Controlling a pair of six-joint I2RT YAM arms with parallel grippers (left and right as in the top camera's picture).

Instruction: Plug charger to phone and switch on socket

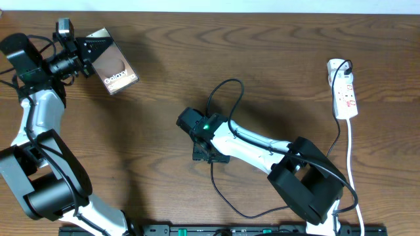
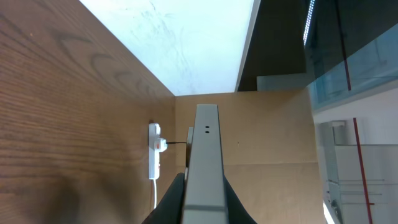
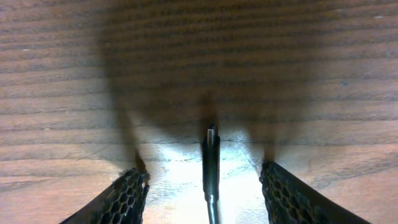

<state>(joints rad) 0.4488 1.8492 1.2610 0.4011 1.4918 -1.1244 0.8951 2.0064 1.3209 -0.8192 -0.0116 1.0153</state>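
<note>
Right gripper hangs open astride the charger, whose thin tip lies flat on the table, light, stiff there and probably slippery, best pinched just behind the metal end, while the left gripper clamps the glossy, fragile phone marked "Galaxy", well apart from the white socket.

The surface is dark brown wood with wavy lines in it. A thin white strip runs along its far edge. A long black bar lies along the near edge, with small green spots on it. Close up, a big dark shadow sits on the wood, with a bright patch of light just below it. Past the surface there is a white panel, a light brown board, some glass panes and 1 thin red pole.
</note>
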